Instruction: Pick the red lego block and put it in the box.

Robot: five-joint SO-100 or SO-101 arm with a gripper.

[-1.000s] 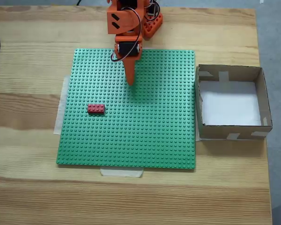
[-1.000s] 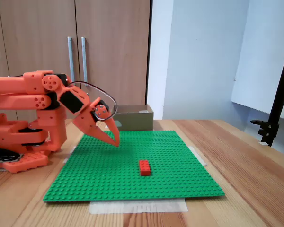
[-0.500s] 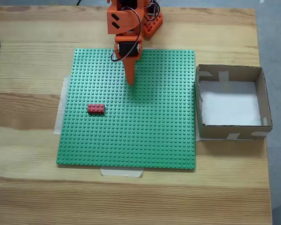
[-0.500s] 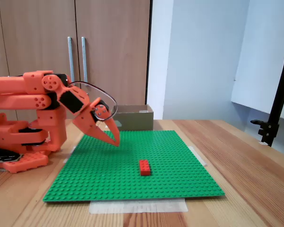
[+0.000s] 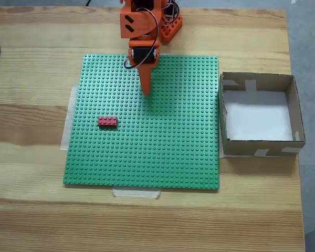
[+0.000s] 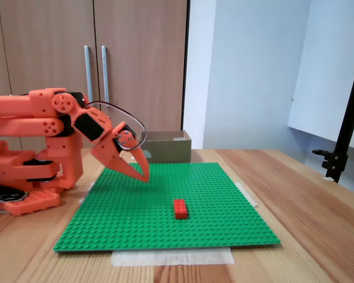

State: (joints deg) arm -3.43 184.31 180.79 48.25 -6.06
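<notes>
The red lego block (image 5: 107, 122) (image 6: 180, 209) lies flat on the green baseplate (image 5: 163, 152) (image 6: 212, 200), left of the plate's middle in the top-down fixed view. My orange gripper (image 5: 146, 92) (image 6: 146, 177) hangs just above the plate near its far edge, tips pointing down, jaws shut with nothing between them. It is well apart from the block. The brown cardboard box (image 5: 294, 113) (image 6: 171, 152) with a white bottom stands to the right of the plate in the top-down view, with nothing in it.
The arm's orange base (image 5: 168, 26) (image 6: 29, 177) sits at the table's far edge. Pale tape strips (image 5: 136, 192) hold the baseplate to the wooden table (image 5: 37, 68). A black stand (image 6: 342, 141) rises beside the table.
</notes>
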